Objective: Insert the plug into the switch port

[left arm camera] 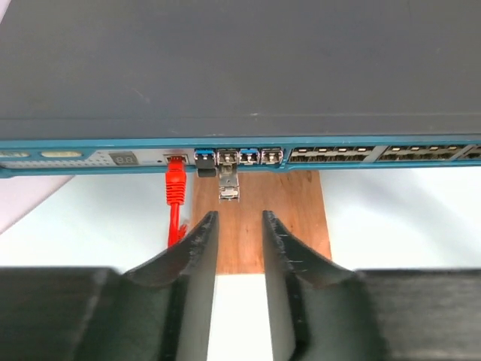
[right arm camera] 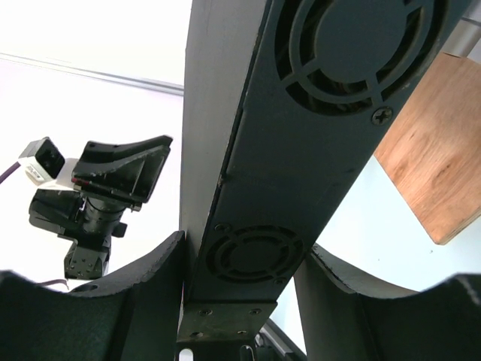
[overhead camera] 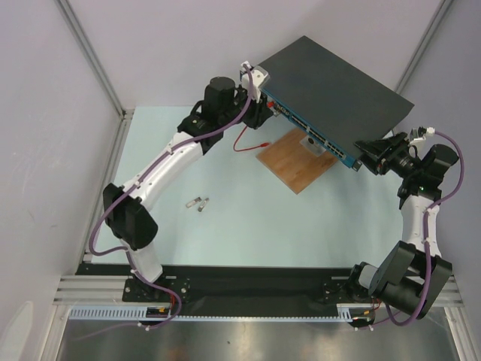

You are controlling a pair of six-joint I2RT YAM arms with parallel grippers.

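Note:
The switch [overhead camera: 331, 86] is a flat dark box at the back, its blue port edge [left arm camera: 361, 154] facing my left gripper. A silver plug [left arm camera: 228, 179] sticks out of a port in that edge, just beyond my left gripper [left arm camera: 237, 226], which is open and empty, its fingers apart from the plug. In the top view the left gripper [overhead camera: 261, 111] is at the left end of the port edge. My right gripper [right arm camera: 244, 248] is shut on the switch's vented end panel [right arm camera: 255, 256], at the switch's right corner [overhead camera: 367, 156] in the top view.
A red cable [left arm camera: 175, 188] is plugged in left of the silver plug and trails onto the table [overhead camera: 252, 143]. A brown wooden board [overhead camera: 297, 159] lies under the switch's front edge. Two small silver plugs [overhead camera: 199, 202] lie loose on the table.

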